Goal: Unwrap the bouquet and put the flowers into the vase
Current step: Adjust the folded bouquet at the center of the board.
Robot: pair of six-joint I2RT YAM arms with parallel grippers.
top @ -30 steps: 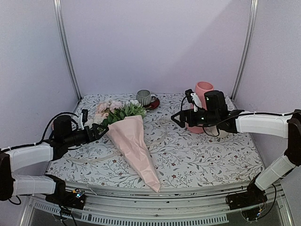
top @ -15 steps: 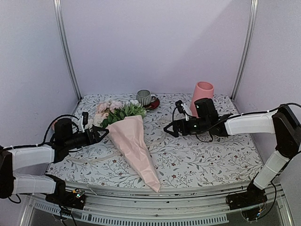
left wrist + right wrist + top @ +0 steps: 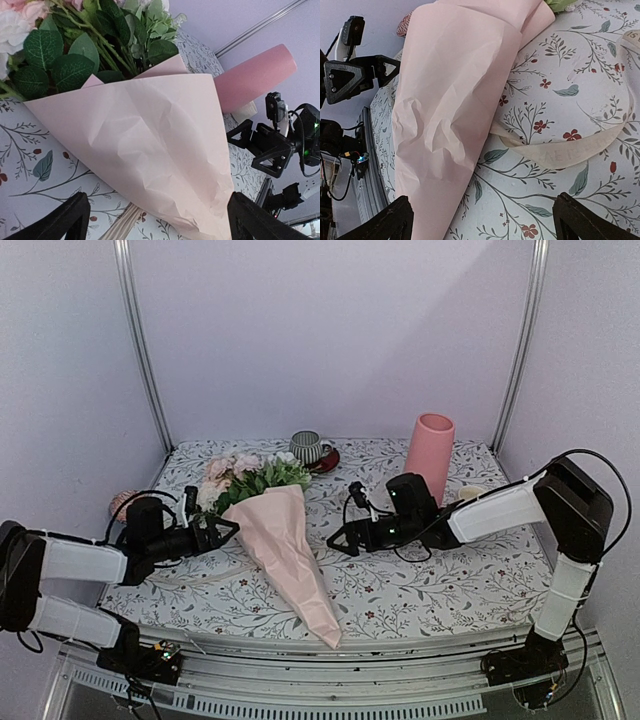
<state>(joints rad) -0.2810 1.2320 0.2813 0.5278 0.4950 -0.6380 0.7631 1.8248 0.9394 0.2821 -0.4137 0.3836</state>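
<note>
**Both arms closing in on the wrapped bouquet**

The right gripper [image 3: 336,540], jaws spread and empty, is swinging left away from the vase [image 3: 430,452] and is now hovering just right of the bouquet [image 3: 278,535]. The left gripper [image 3: 230,530], also spread, is edging nearer the paper's left side. The bouquet is lying wrapped on the table [image 3: 450,585], its flowers [image 3: 245,475] pointing toward the far left corner. The vase is standing near the far right corner, no longer hidden. A cream ribbon [image 3: 580,150] is trailing loose under the paper.
</note>
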